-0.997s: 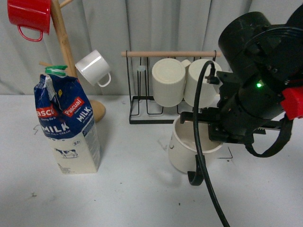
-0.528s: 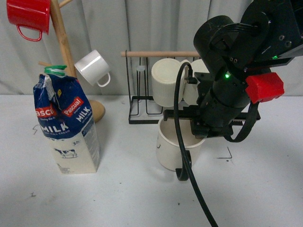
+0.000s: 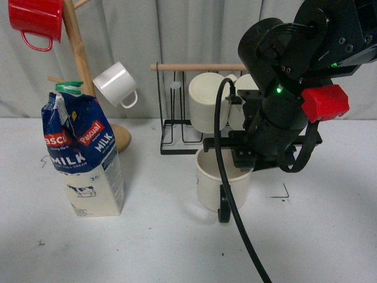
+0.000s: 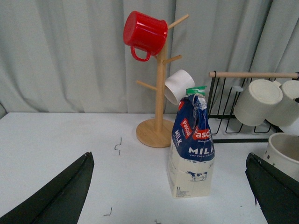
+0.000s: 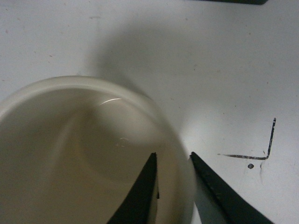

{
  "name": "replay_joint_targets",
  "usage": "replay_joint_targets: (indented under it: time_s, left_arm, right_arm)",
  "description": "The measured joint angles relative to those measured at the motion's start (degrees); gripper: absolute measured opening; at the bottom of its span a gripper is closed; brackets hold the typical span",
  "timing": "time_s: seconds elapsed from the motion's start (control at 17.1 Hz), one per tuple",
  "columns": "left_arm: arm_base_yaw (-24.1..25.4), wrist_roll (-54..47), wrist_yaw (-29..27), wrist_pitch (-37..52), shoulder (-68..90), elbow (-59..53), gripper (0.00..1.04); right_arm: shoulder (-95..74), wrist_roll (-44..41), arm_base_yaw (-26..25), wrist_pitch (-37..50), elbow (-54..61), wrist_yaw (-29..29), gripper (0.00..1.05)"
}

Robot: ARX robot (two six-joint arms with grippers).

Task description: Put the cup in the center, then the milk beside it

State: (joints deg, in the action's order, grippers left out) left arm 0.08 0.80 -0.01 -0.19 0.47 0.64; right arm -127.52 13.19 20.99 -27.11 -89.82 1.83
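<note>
Cream ceramic wall is between the fingers of my right end effector [image 5: 173, 158]: one finger inside the cup [image 5: 93, 140], one outside, opening around the rim. Black handle points to 6 o'clock, toward me. Can't tell whether the base is on the tabletop [image 3: 165, 247] or just clear of it.

Front view: cup is roughly mid-tabletop. Wire rack [image 3: 177, 127] with ribbed cream mugs is at its 12 o'clock, and a black corner mark [image 3: 285, 192] is near at 3 o'clock.

Milk [image 3: 85, 159] stands upright at the cup's 9 o'clock, well apart, untouched. Wooden mug tree [image 3: 76, 53] is just behind it, at about 10 o'clock from the cup.

Left end effector [image 4: 168, 156] is spread wide and holds nothing; carton is dead ahead of it at 12 o'clock.

Status, my read:
- Step 1 is nearly done: cup looks about centred and is just being let go.
- Left on step 1: confirm it's seated, finish the release, back the right arm out.
- Step 2 not begun: left arm grabs the carton and sets it beside the cup.
</note>
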Motion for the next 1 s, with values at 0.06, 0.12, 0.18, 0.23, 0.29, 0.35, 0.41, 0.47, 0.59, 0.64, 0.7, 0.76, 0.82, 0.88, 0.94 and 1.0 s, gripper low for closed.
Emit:
replay_joint_targets:
  time_s: [0.06,0.12,0.18,0.23,0.29,0.35,0.41,0.47,0.59,0.64,0.7,0.76,0.82,0.88,0.94,1.0]
  left_arm:
    - [0.0,0.0,0.0,0.0,0.0,0.0,0.98]
    - [0.0,0.0,0.0,0.0,0.0,0.0,0.98]
    - [0.0,0.0,0.0,0.0,0.0,0.0,0.98]
    - [0.0,0.0,0.0,0.0,0.0,0.0,0.98]
    - [0.0,0.0,0.0,0.0,0.0,0.0,0.98]
    - [0.0,0.0,0.0,0.0,0.0,0.0,0.98]
    - [0.0,0.0,0.0,0.0,0.0,0.0,0.98]
    - [0.0,0.0,0.0,0.0,0.0,0.0,0.98]
    - [0.0,0.0,0.0,0.0,0.0,0.0,0.98]
    - [0.0,0.0,0.0,0.0,0.0,0.0,0.98]
    - [0.0,0.0,0.0,0.0,0.0,0.0,0.98]
    - [0.0,0.0,0.0,0.0,0.0,0.0,0.98]
    - [0.0,0.0,0.0,0.0,0.0,0.0,0.98]
    - [0.0,0.0,0.0,0.0,0.0,0.0,0.98]
    - [0.0,0.0,0.0,0.0,0.0,0.0,0.98]
    - [0.0,0.0,0.0,0.0,0.0,0.0,0.98]
  right_arm:
    - [0.0,0.0,0.0,0.1,-0.4,-0.2,0.32]
    - [0.0,0.0,0.0,0.1,-0.7,-0.3,0.37]
    - [0.0,0.0,0.0,0.4,-0.9,-0.9,0.50]
    - [0.1,0.0,0.0,1.2,-0.8,-2.2,0.61]
    - [1.4,0.1,0.0,3.6,0.5,-4.6,0.74]
    - [3.5,0.1,0.0,5.6,2.4,-6.2,0.83]
    - [5.8,0.3,-0.1,7.5,4.3,-7.6,0.90]
    - [9.3,0.3,-0.2,10.2,6.8,-8.7,0.99]
    - [17.7,0.3,-0.9,18.4,12.8,-10.9,0.97]
    - [22.1,0.5,-1.3,23.0,16.4,-12.1,0.98]
    - [26.9,0.5,-2.0,27.1,20.7,-14.2,0.98]
    - [31.0,0.5,-2.7,31.2,25.1,-15.5,0.98]
    - [35.1,-2.8,-2.3,47.2,33.4,-5.6,0.89]
    - [39.3,-6.1,-2.8,56.9,40.7,2.5,0.80]
    - [45.7,-9.2,-4.8,64.5,49.8,8.7,0.69]
    - [53.4,-10.6,-8.8,67.9,57.6,9.3,0.58]
